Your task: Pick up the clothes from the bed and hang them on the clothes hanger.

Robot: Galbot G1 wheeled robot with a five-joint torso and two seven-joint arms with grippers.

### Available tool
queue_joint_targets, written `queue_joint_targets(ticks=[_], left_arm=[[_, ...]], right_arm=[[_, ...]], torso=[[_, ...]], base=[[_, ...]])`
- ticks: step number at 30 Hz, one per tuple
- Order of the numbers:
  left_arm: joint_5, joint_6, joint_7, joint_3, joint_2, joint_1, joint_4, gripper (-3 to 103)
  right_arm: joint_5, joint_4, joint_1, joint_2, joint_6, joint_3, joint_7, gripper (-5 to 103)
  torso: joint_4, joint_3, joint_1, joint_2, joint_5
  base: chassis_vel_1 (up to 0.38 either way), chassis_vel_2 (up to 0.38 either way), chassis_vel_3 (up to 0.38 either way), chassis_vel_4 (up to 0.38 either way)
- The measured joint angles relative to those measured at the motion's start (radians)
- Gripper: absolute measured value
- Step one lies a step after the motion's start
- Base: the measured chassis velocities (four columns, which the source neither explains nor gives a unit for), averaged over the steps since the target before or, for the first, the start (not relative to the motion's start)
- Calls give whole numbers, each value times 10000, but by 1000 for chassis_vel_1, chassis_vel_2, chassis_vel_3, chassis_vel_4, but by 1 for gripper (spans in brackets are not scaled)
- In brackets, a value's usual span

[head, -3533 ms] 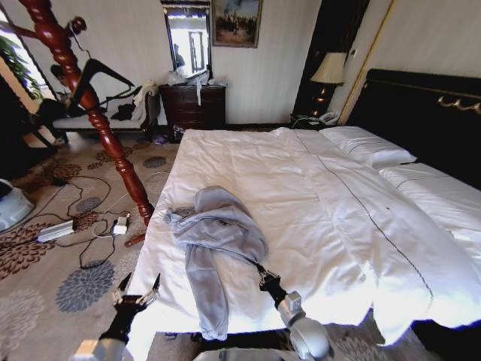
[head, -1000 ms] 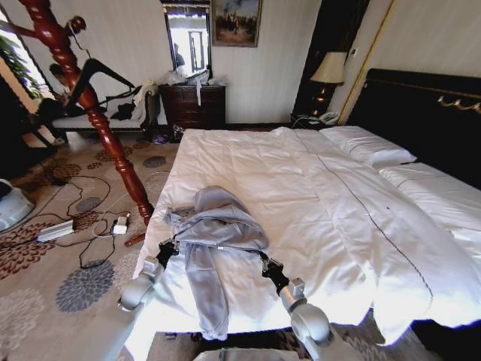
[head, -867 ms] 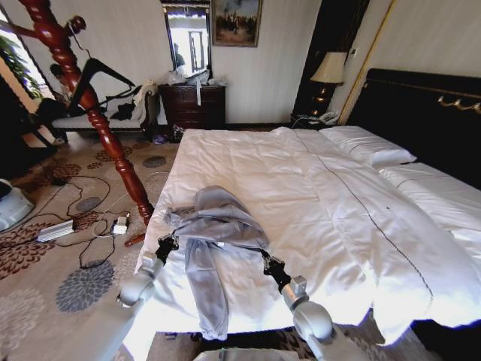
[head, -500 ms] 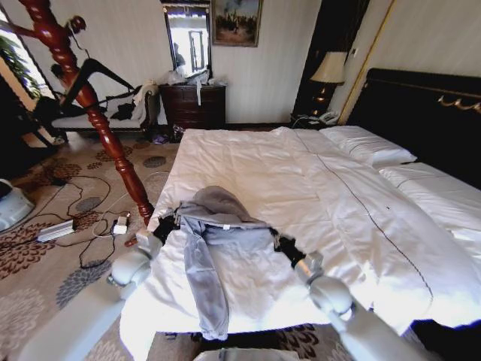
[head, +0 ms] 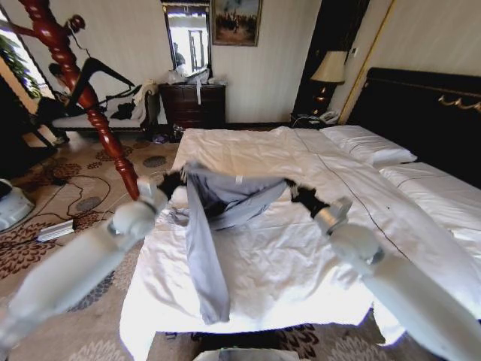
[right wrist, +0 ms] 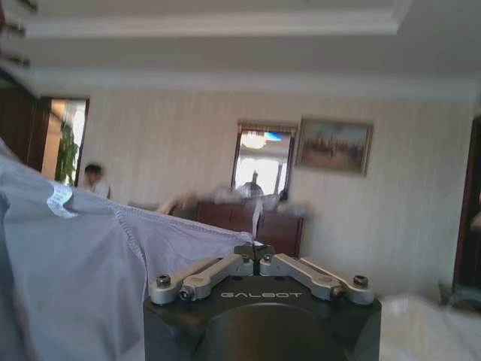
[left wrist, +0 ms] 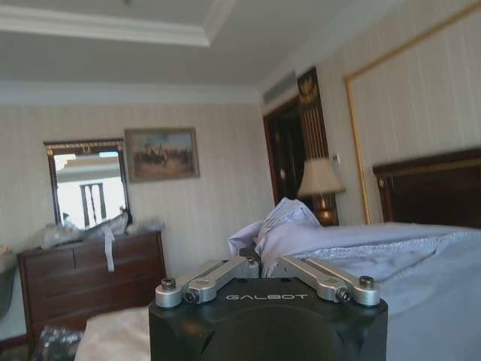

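Observation:
The clothes, a pale silver-grey jacket point(head: 225, 197), hang stretched between my two grippers above the white bed point(head: 323, 248), with one long sleeve point(head: 207, 278) dangling down to the duvet. My left gripper point(head: 174, 183) is shut on one shoulder edge and my right gripper point(head: 295, 192) on the other. The left wrist view has the left gripper point(left wrist: 260, 262) pinching bunched grey cloth point(left wrist: 338, 244). Seen from the right wrist, the right gripper point(right wrist: 255, 259) nips the jacket's stitched edge point(right wrist: 83, 256). A black clothes hanger point(head: 105, 73) hangs on the red turned wooden stand point(head: 79, 79) at the far left.
The stand's post leans down to the floor beside the bed's left edge. Cables and a power strip point(head: 56, 229) lie on the patterned carpet. A dark dresser point(head: 194, 105) with a mirror stands at the far wall, a lamp point(head: 328, 69) by the black headboard point(head: 428, 113).
Both arms have risen and spread apart, lifting the jacket off the duvet. It now hangs taut between the grippers with a sleeve trailing down.

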Motion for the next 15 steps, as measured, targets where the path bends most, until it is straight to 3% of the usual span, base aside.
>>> queue_joint_targets(ticks=[8, 12, 15], left_arm=[[-999, 318, -199, 1215, -238, -2638, 691, 0], [-1643, 497, -236, 2397, -1041, -4939, 1972, 0], [-1768, 534, -233, 2766, -1411, -5565, 2517, 0]], right_arm=[[918, -799, 2375, -393, -48, -995, 15, 0], [1294, -1571, 4857, 31, -134, -2337, 36, 0], [1352, -2062, 5805, 369, -141, -2943, 38, 0]], torso=[[-9, -1, -1, 0, 0], [-6, -1, -1, 0, 0], [-3, -1, -2, 0, -4]], base=[[0, 0, 0, 0], [0, 0, 0, 0], [0, 0, 0, 0]])
